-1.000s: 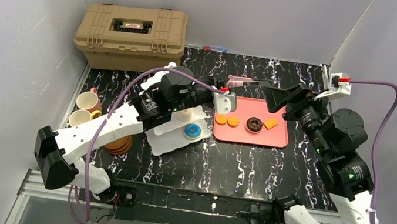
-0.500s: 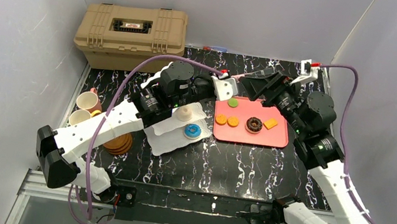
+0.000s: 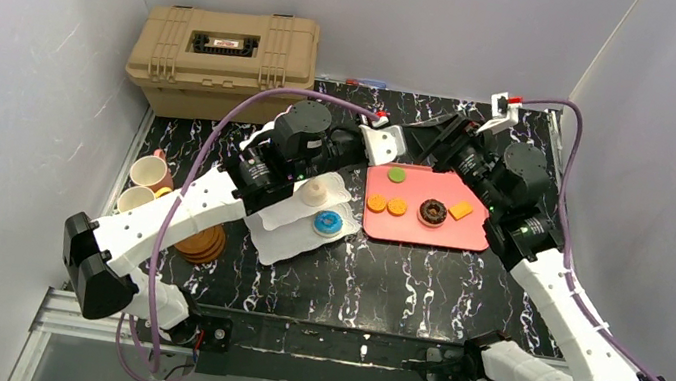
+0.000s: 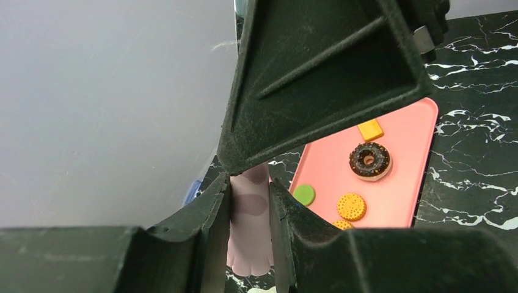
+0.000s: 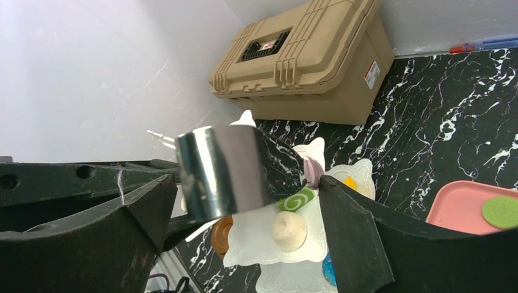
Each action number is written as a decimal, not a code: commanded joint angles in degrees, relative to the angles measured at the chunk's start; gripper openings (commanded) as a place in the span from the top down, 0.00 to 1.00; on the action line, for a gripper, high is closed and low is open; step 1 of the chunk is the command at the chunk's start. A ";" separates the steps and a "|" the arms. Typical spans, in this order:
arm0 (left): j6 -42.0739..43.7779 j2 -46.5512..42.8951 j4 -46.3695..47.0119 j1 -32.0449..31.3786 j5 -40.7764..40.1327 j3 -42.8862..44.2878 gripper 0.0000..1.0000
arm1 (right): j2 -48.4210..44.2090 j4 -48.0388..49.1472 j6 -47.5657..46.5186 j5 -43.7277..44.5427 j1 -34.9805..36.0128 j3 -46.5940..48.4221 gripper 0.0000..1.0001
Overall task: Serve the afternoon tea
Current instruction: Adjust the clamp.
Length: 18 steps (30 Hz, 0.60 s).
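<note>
Left gripper (image 4: 249,183) clamped on pink handle of a metal-bladed utensil, up at the tray's (image 3: 469,235) 11 o'clock corner. Right gripper (image 5: 247,183) jaws wide apart, just beside it at 12. Stand (image 3: 279,234) sits at tray's 9 o'clock. Probably a hand-off: right closes squarely on the exposed metal blade, left lets go only then. Mind finger clash.

The right arm (image 3: 554,273) has swung in from the right wall toward the middle of the bench (image 3: 421,284). This has brought the right pincer (image 3: 434,140) close to the left pincer (image 4: 249,198), above the far edge of the flat pink-red rectangular tray (image 3: 468,238). The left pincer has turned a little above the tray's far-left corner, uncovering a small green round toy disc (image 3: 397,174). The pale pink utensil handle (image 4: 249,241) it clamps was plain from above a second ago and now shows only in the two wrist views.
</note>
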 commanded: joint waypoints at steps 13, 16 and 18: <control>-2.28 -1.52 -0.44 -0.29 4.04 2.45 1.00 | 1.93 6.02 -2.95 -3.14 0.18 -0.05 0.32; -2.45 -1.23 -0.21 -0.30 2.86 3.13 0.83 | 1.85 5.53 -2.58 -2.68 0.18 -0.40 0.45; -3.14 -1.00 -0.68 -0.19 2.18 4.16 0.59 | 1.66 4.87 -2.43 -2.07 0.18 -0.80 0.47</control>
